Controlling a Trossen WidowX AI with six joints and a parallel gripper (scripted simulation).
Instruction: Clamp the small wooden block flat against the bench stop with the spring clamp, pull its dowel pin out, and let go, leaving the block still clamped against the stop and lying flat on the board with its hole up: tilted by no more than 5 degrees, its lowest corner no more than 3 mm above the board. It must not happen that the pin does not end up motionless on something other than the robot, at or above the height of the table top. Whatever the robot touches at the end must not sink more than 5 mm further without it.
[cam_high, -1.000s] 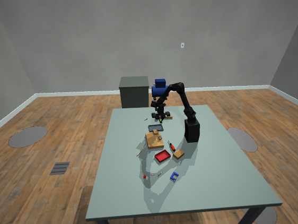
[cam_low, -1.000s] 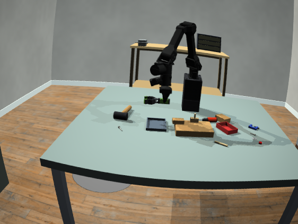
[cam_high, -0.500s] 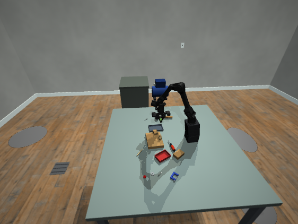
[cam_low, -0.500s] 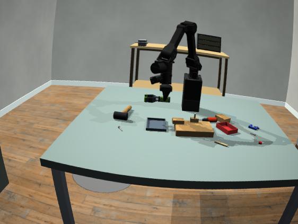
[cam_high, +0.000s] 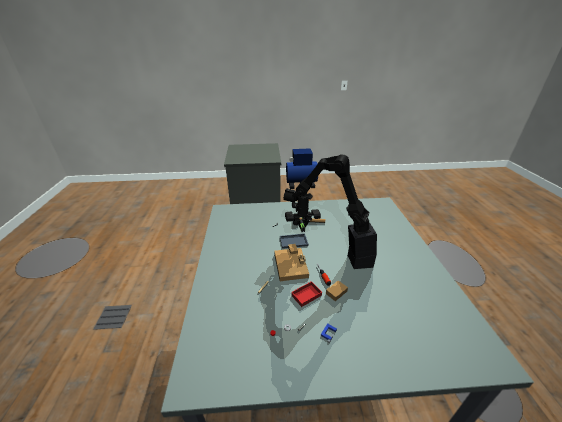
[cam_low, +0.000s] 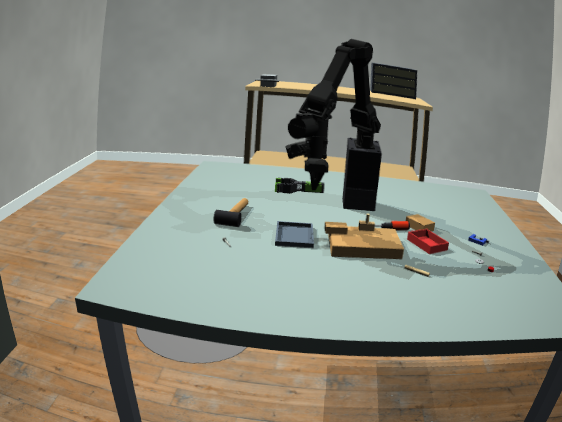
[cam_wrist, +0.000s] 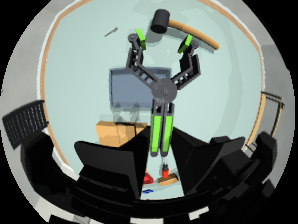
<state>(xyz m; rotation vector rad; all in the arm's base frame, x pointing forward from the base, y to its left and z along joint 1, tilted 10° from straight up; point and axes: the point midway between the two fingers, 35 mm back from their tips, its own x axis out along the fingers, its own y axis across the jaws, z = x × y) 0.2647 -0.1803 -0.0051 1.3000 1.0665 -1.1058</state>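
Observation:
My gripper is shut on the green handles of the spring clamp and holds it above the table. The clamp's jaws are spread apart and empty, pointing away from the board. The small wooden block sits on the wooden board, apart from the bench stop. Its dowel pin stands upright in it. The block cannot be made out in the wrist view.
A grey-blue tray lies beside the board. A mallet lies beyond it. A red tray, screwdriver and wood piece lie on the board's other side.

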